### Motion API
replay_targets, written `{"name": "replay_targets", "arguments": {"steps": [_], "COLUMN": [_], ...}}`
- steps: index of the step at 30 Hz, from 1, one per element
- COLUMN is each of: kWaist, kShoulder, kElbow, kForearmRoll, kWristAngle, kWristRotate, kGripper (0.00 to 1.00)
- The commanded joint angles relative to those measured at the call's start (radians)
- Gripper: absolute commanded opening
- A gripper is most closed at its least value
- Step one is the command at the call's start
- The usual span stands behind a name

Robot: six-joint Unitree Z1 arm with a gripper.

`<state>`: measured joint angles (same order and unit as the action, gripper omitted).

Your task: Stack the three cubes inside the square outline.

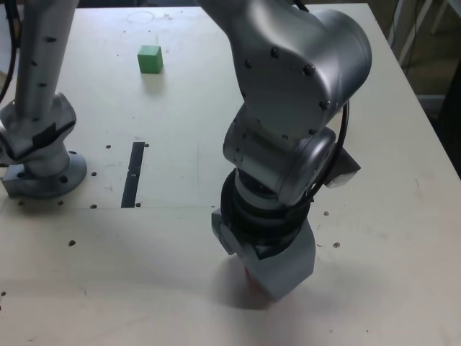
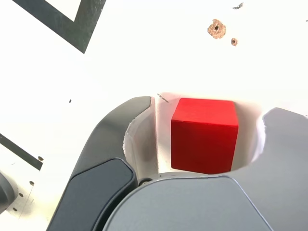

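Arm bent low over the near bench [image 1: 374, 303], wrist pointing down, evidently to pick the red cube [image 2: 204, 135] first. Cube sits on the bench between the jaws, gaps visible on both sides: jaws apart, part-way in, not yet gripping. Corner of the outline [image 2: 62, 21] lies near. Green cube [image 1: 150, 59] sits far off. Yellow cube not seen.

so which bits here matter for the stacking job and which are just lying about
For the job:
- red cube, between the gripper's jaws
- green cube, far off on the table
- square outline, corner only in the wrist view

Lying about:
- black strip
- second arm's base
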<state>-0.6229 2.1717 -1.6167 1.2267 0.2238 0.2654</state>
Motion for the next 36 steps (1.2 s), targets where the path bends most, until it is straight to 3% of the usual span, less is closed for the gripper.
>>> {"name": "replay_targets", "arguments": {"steps": [1,8,14,20,28,32,36], "kWaist": [0.002,0.005,0.021,0.026,0.068,0.141,0.218], "kShoulder": [0.001,0.007,0.012,0.003,-0.064,-0.111,-0.144], "kElbow": [0.003,0.003,0.001,-0.024,-0.083,-0.086,-0.049], "kForearmRoll": [0.003,0.002,0.005,0.023,0.141,0.223,0.248], "kWristAngle": [-0.009,-0.041,-0.072,-0.075,-0.067,-0.072,-0.063], "kWristRotate": [-0.001,-0.002,-0.002,-0.004,-0.044,-0.119,-0.209], "kGripper": [0.52,0.43,0.42,0.31,0.30,0.30,0.30]}}
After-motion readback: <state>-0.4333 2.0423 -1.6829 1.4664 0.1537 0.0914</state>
